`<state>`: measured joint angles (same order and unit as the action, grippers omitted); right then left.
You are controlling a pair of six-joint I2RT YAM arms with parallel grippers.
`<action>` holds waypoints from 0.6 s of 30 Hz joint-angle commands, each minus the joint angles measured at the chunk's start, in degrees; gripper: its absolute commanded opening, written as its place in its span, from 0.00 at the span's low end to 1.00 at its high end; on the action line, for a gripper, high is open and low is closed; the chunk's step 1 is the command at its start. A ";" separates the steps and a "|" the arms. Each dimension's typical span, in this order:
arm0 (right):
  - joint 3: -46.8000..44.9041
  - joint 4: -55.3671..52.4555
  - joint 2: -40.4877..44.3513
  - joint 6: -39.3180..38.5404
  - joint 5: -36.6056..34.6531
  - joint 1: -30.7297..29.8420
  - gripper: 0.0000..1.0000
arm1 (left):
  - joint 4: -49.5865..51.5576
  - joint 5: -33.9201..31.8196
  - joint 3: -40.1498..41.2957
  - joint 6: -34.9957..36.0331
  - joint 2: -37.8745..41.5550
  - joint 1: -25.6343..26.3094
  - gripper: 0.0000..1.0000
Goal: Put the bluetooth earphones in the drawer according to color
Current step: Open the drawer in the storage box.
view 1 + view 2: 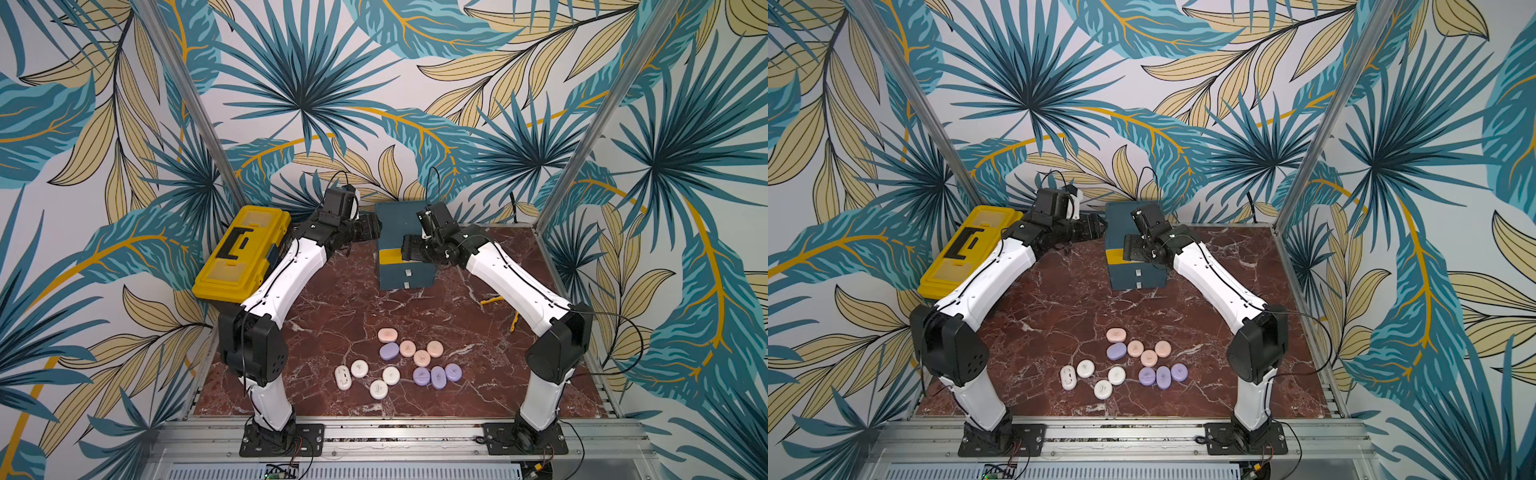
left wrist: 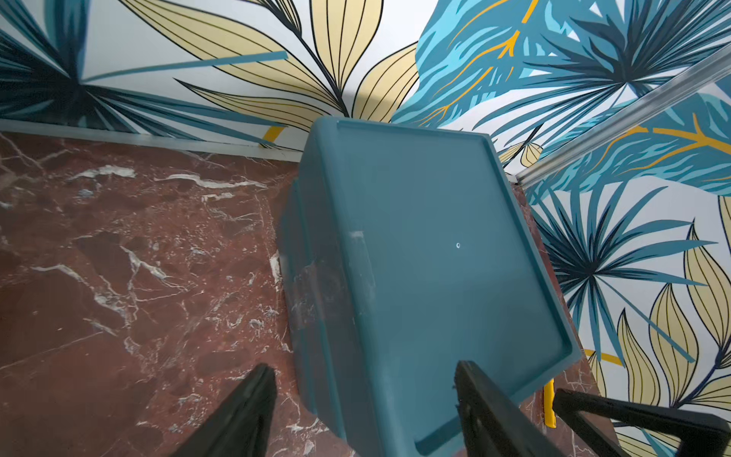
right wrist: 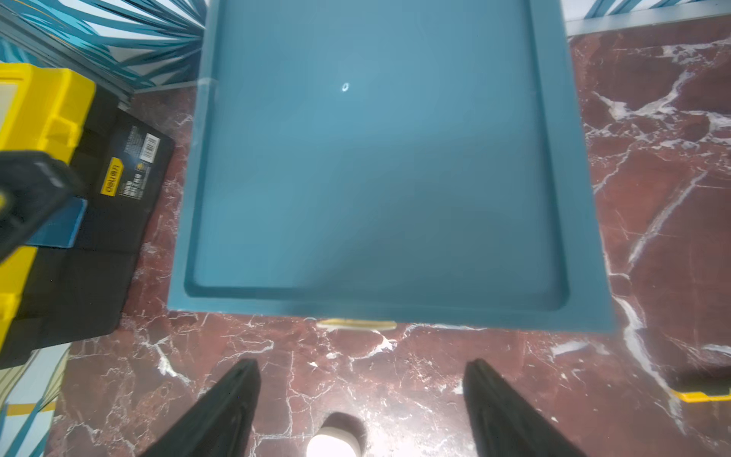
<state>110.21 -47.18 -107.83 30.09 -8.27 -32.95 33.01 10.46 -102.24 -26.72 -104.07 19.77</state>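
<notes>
L end effector [image 1: 369, 227] & R end effector [image 1: 409, 248] both wide open, empty. R sits over the drawer [image 1: 405, 276] at its yellow front, L just beside its side. Earphones [image 1: 421, 357] close together, at front of counter [image 1: 332, 291].

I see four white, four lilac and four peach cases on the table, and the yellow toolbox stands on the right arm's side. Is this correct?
No. The yellow toolbox stands on the side of the left arm, as both top views show. The rest is right.
</notes>
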 commanded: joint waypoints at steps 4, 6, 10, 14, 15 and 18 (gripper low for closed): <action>5.02 -7.88 -4.58 0.74 -1.79 -0.26 0.84 | 2.34 2.64 -5.65 -0.61 -4.15 1.51 0.76; 5.97 -8.41 -5.53 0.68 -1.63 -0.23 0.82 | 2.12 2.95 -5.61 -0.70 -4.85 1.65 0.76; 7.32 -8.75 -7.03 0.55 -1.83 -0.25 0.80 | 2.14 3.94 -6.51 -0.96 -6.51 2.31 0.76; 8.95 -8.72 -8.55 0.36 -2.29 -0.27 0.79 | 2.45 4.13 -7.29 -1.01 -7.75 2.83 0.76; 9.19 -8.73 -8.81 0.23 -2.36 -0.27 0.79 | 2.48 4.09 -7.37 -1.03 -7.86 2.90 0.76; 11.27 -9.21 -10.60 -0.41 -2.90 -0.27 0.78 | 2.68 4.03 -7.54 -0.87 -8.22 2.97 0.76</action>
<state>119.28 -54.81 -116.49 30.13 -9.65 -32.95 35.29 14.06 -106.48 -27.70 -111.85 22.48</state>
